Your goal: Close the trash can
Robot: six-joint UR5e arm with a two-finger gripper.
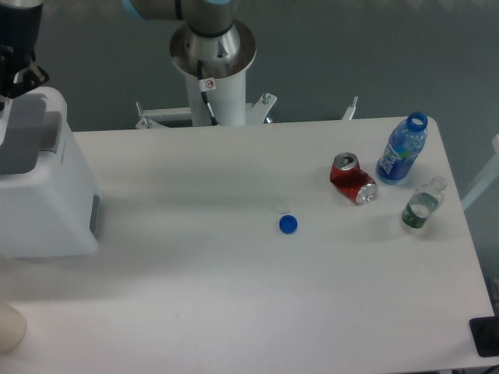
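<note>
- trash can (pixel 43 187): large white boxy plastic bin with rounded corners, standing at the left end of the white table (pixel 234 296), partly cut by the frame edge. a grey rectangular tab sits at its rim and a grey patch on the side facing the table's middle.
- gripper (pixel 17 74): dark two-finger tool at the top left corner, only partly in frame. one dark fingertip (pixel 33 75) shows just above the bin's rear rim.
- finger state: cannot tell how far apart the fingers stand, since most of the tool is cropped. nothing visible is held.
- key relation: the bin's open top lies directly below and a little forward of the fingers. whether the fingertip touches the rim or hangs just clear of it cannot be told.
- long axis: the opening appears to run front to back under the fingers. the lid itself is not clearly distinguishable, so its hinge side is a guess.
- judgement: task not yet done, top looks open. the step in hand looks like positioning over the rear edge, so the coming move likely calls for a downward or forward push on the lid.
- well away from the fingers, to the far side of the table: crushed red soda can (pixel 352 178), blue plastic bottle (pixel 402 149), small clear bottle (pixel 422 204), blue bottle cap (pixel 288 224).
</note>
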